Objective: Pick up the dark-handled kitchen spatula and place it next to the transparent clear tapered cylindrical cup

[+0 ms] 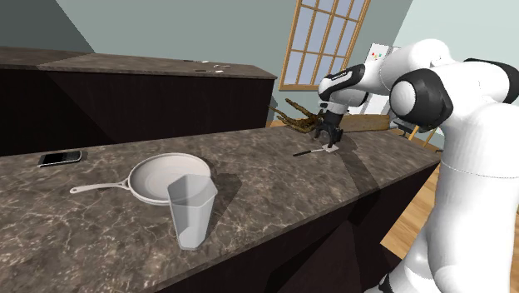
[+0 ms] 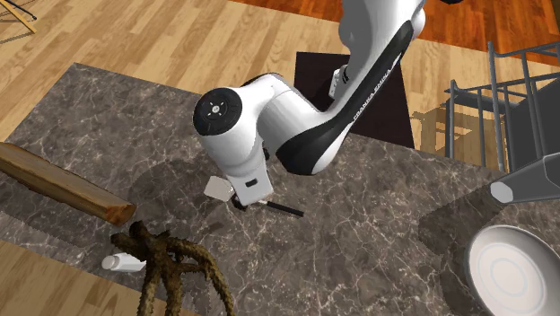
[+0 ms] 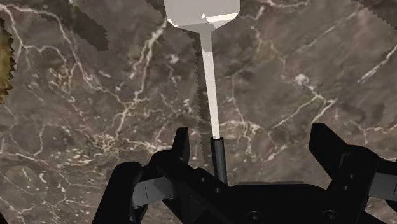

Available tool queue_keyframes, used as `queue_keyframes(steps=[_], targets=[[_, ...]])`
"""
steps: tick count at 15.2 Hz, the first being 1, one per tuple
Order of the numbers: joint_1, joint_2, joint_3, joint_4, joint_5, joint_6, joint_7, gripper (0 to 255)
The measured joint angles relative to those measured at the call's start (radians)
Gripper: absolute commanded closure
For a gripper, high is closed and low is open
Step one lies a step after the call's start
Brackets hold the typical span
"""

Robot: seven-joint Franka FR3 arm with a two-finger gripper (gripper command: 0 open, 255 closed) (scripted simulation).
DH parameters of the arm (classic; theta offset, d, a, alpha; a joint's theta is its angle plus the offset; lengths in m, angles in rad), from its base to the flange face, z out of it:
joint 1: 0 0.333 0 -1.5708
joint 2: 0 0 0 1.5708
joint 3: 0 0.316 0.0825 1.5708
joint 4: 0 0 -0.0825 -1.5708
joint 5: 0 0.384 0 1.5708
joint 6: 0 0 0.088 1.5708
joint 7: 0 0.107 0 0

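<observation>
The spatula [image 1: 316,151] lies flat on the dark marble counter [image 1: 249,179], with a white blade [image 3: 202,13], a pale shaft and a dark handle [image 3: 219,159]. My gripper [image 3: 254,146] is open and hovers just over it. The handle's near end sits between the fingers, close beside one finger [image 3: 181,145], and neither finger touches it. From the second exterior view the hand [image 2: 242,184] covers the middle of the spatula [image 2: 283,209]. The clear tapered cup [image 1: 192,212] stands upright near the counter's front edge, far toward the shoulder view's left, and appears again as the cup [image 2: 529,179].
A white frying pan [image 1: 166,177] lies just behind the cup. A black phone [image 1: 60,157] lies at the far left of the counter. A brown twisted branch ornament [image 2: 170,265], a wooden plank [image 2: 54,184] and a small white cylinder [image 2: 121,262] sit near the spatula.
</observation>
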Motion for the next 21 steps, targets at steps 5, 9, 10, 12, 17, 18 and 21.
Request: queue_keyframes(steps=[5, 9, 10, 12, 17, 18, 21], targets=[[-0.066, 0.103, 0.057, 0.07, 0.077, 0.008, -0.088, 0], [-0.076, 0.131, 0.073, 0.057, 0.102, 0.042, -0.104, 0], [-0.076, 0.132, 0.074, 0.052, 0.104, 0.047, -0.106, 0], [-0.077, 0.134, 0.075, 0.049, 0.106, 0.051, -0.108, 0], [-0.077, 0.134, 0.075, 0.048, 0.106, 0.052, -0.108, 255], [-0.077, 0.134, 0.075, 0.048, 0.106, 0.052, -0.108, 255], [-0.077, 0.134, 0.075, 0.048, 0.106, 0.052, -0.108, 255]])
